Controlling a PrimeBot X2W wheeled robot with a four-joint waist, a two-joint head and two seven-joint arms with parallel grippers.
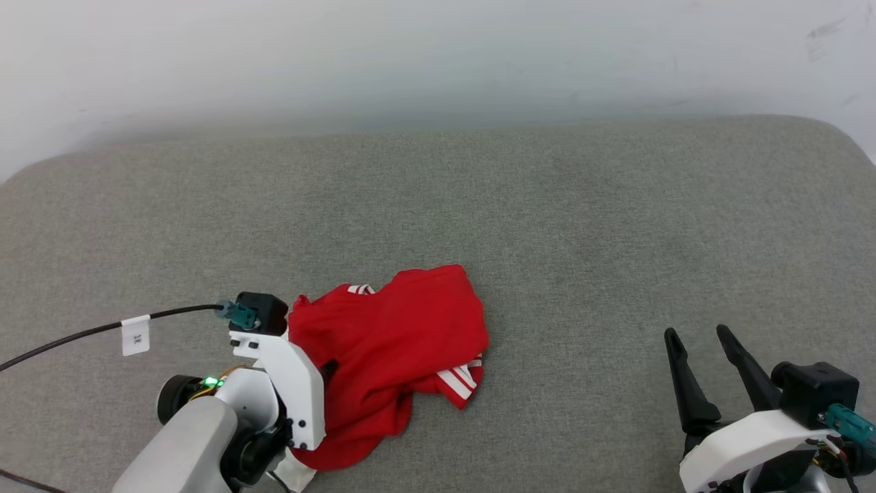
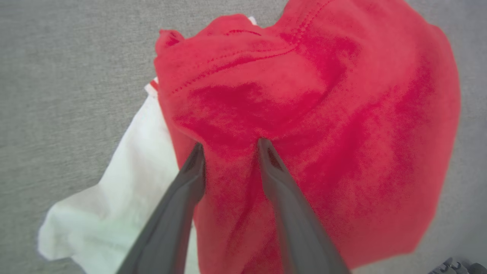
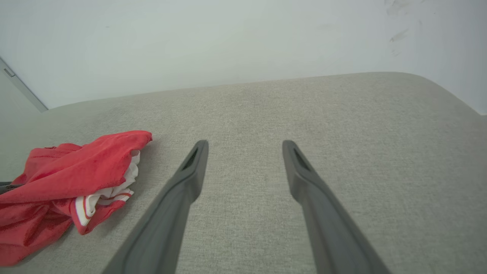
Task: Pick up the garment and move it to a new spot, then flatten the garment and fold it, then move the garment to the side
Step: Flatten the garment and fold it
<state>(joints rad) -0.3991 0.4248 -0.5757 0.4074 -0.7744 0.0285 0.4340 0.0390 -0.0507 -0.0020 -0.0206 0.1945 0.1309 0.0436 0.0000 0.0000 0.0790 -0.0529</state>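
The garment (image 1: 390, 342) is a red T-shirt lying crumpled on the grey cushion, left of centre, with a white striped sleeve (image 1: 460, 381) poking out at its right. My left gripper (image 2: 229, 145) stands over its left part. Its fingers are apart and their tips press into the red cloth, with a ridge of fabric between them. A white sleeve (image 2: 125, 182) spreads out to the left of these fingers. My right gripper (image 1: 698, 334) is open and empty at the lower right, well clear of the garment (image 3: 68, 182), which lies to its left.
The grey upholstered surface (image 1: 582, 226) runs wide behind and to the right of the shirt, up to a pale wall (image 1: 438, 55). A black cable with a white tag (image 1: 135, 334) trails left from my left wrist.
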